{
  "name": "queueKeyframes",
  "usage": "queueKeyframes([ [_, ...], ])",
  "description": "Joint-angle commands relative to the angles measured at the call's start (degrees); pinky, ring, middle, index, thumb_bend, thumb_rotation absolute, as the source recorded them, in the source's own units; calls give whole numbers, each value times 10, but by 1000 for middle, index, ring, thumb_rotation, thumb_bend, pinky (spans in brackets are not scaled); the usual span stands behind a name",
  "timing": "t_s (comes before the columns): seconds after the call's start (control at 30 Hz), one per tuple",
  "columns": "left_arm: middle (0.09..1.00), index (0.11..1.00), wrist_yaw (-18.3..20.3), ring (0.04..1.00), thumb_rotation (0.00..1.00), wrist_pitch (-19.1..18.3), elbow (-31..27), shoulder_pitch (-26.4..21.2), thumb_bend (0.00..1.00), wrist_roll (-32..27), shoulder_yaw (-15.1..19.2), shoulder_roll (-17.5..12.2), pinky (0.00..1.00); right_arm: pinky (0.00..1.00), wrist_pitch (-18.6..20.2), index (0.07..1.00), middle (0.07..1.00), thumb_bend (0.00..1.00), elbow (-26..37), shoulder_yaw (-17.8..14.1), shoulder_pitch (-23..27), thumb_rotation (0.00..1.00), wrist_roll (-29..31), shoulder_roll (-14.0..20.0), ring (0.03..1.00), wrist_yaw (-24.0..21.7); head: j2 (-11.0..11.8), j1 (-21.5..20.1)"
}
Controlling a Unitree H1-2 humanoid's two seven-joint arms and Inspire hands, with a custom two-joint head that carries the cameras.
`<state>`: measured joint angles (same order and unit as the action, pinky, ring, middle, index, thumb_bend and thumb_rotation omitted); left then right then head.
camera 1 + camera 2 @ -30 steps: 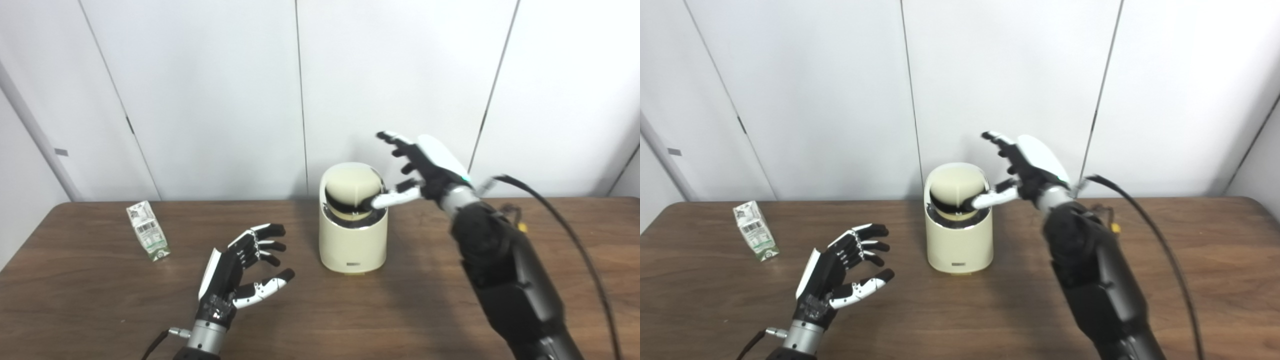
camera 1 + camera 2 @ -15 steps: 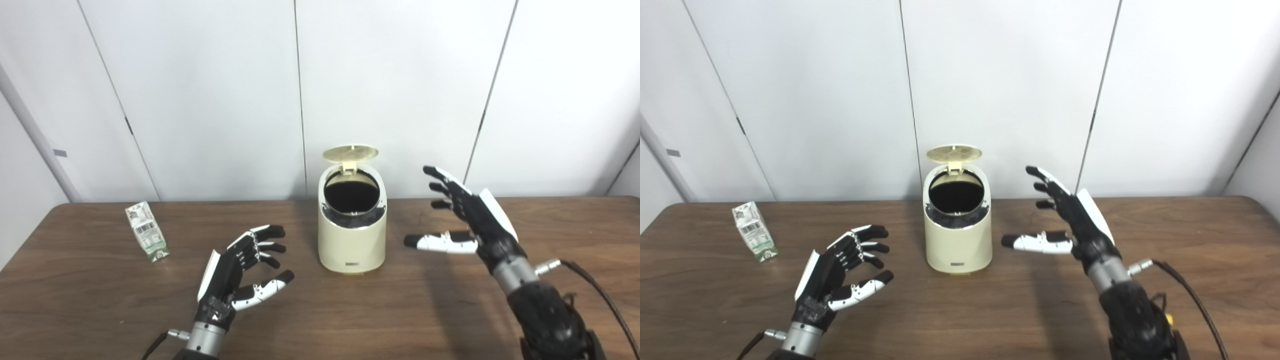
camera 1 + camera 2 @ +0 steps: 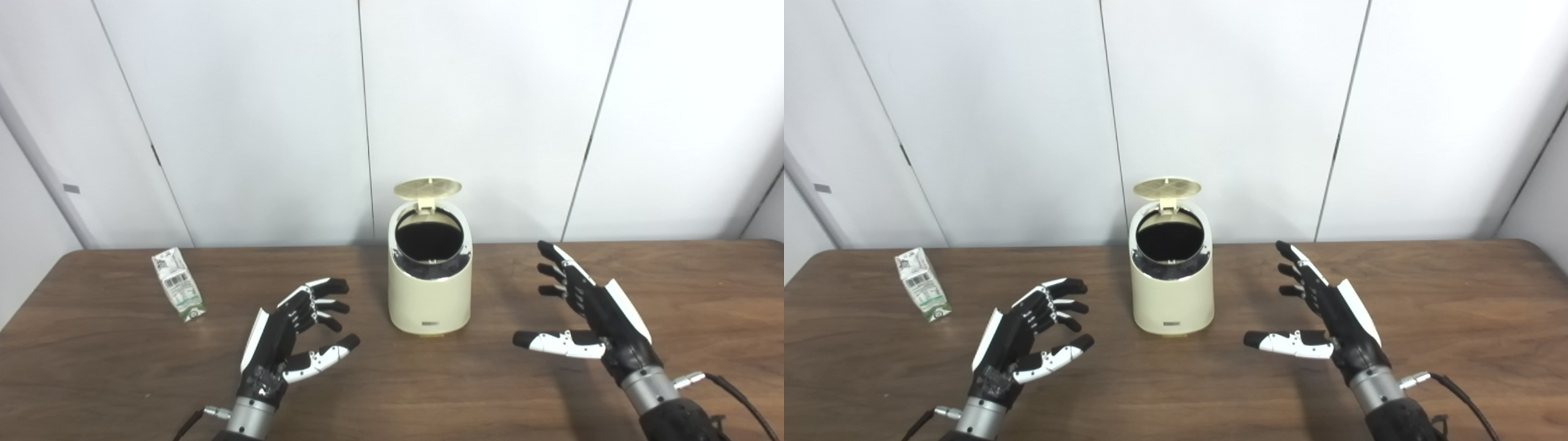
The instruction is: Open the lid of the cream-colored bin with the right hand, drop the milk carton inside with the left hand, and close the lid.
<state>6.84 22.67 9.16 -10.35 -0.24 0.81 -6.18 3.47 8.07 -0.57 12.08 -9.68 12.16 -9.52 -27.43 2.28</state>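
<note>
The cream-colored bin (image 3: 429, 300) stands mid-table with its round lid (image 3: 427, 187) flipped up at the back, showing a dark inside. A small white and green milk carton (image 3: 178, 292) stands tilted at the table's left. My left hand (image 3: 288, 340) hovers open over the table between carton and bin, fingers loosely curled and holding nothing. To the right of the bin, apart from it, my right hand (image 3: 591, 321) is open with fingers spread.
The brown wooden table (image 3: 392, 392) stretches wide, with its far edge meeting white wall panels (image 3: 490, 110). A black cable (image 3: 735, 398) trails from my right wrist at the lower right.
The lid popped up from shut to open. My right hand left the bin's top, pulling back and down to the right. The left hand and carton stayed put.
</note>
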Motion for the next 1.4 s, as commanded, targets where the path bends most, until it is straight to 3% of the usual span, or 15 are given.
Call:
queueKeyframes([
  [0.0, 752, 762, -6, 652, 0, 5, -15, 8, 620, 1, 0, -1, 520, 797, -33, 946, 955, 815, 19, -1, 7, 237, 10, 6, 906, 5, 7, 26],
  [0.1, 756, 762, -15, 653, 5, 14, -26, 9, 626, 21, 3, -4, 519, 807, -49, 947, 953, 800, 13, 0, 2, 209, 9, 12, 908, 7, 11, 47],
  [0.3, 760, 746, -50, 684, 152, -28, -109, 19, 695, 81, 29, -15, 558, 859, -68, 956, 969, 781, -1, -7, -6, 150, 33, 23, 933, -1, 41, 116],
  [0.5, 777, 752, -50, 706, 182, -39, -164, 10, 691, 85, 60, -65, 541, 902, -51, 973, 994, 766, -1, -9, -9, 79, 56, 25, 965, -4, 63, 170],
  [0.6, 774, 758, -48, 703, 141, -53, -186, 3, 702, 70, 85, -95, 551, 898, -48, 966, 992, 759, 0, -6, -4, 117, 62, 24, 961, -6, 70, 184],
  [0.73, 771, 758, -31, 682, 124, -41, -175, -19, 717, 36, 111, -155, 553, 802, -45, 945, 965, 789, -2, 1, 4, 260, 36, 26, 912, 2, 76, 193],
  [0.83, 778, 761, -19, 685, 72, -38, -159, -40, 712, 5, 134, -203, 558, 758, -47, 940, 959, 795, -5, 2, 9, 270, 35, 27, 902, 0, 74, 196],
  [0.93, 778, 759, -23, 705, 32, -45, -150, -57, 744, 6, 153, -230, 556, 733, -44, 933, 951, 807, -4, 2, 11, 268, 36, 28, 891, -2, 75, 197],
  [1.1, 776, 766, -37, 740, 48, -54, -121, -77, 760, 28, 171, -248, 590, 695, -38, 931, 947, 825, -2, 2, 14, 274, 42, 28, 888, -6, 75, 203],
  [1.27, 793, 784, -52, 787, 42, -59, -76, -92, 839, 49, 178, -257, 622, 659, -32, 927, 946, 859, 5, 1, 14, 316, 43, 31, 872, -12, 72, 203],
  [1.37, 792, 791, -60, 783, 59, -44, -40, -101, 867, 62, 177, -262, 642, 665, -25, 924, 944, 866, 11, 1, 12, 325, 43, 33, 867, -15, 71, 202],
])
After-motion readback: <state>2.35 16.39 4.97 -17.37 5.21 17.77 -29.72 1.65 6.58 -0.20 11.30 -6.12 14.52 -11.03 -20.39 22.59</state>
